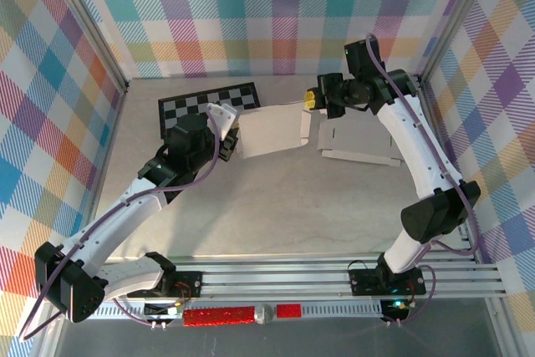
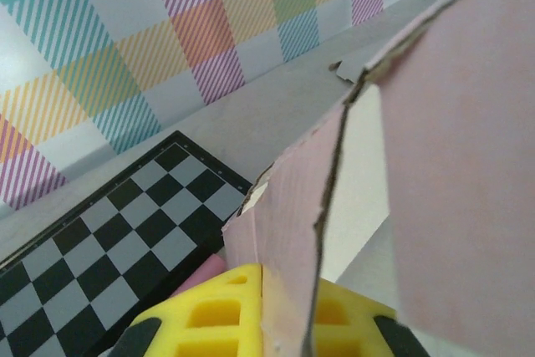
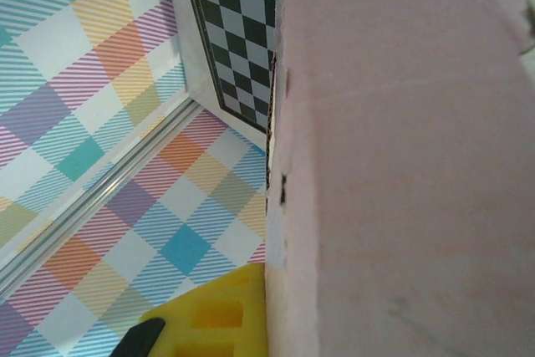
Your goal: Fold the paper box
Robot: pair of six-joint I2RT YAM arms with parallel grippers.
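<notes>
Top external: both claws clamped on the paper box [image 1: 272,130], held between them over the back of the table [image 1: 276,206].

On its left flap the left gripper [image 1: 231,141] is closed tight, on its right edge the right gripper [image 1: 311,104] likewise. Pull apart or twist unevenly and the thin card could tear or slip out. Just behind lies the checkerboard [image 1: 209,104], a flat cardboard sheet [image 1: 359,144] to the right; open tabletop sits nearer the bases.

Pale pink paper box [image 1: 272,130], part-folded, flaps open, mid-table
</notes>
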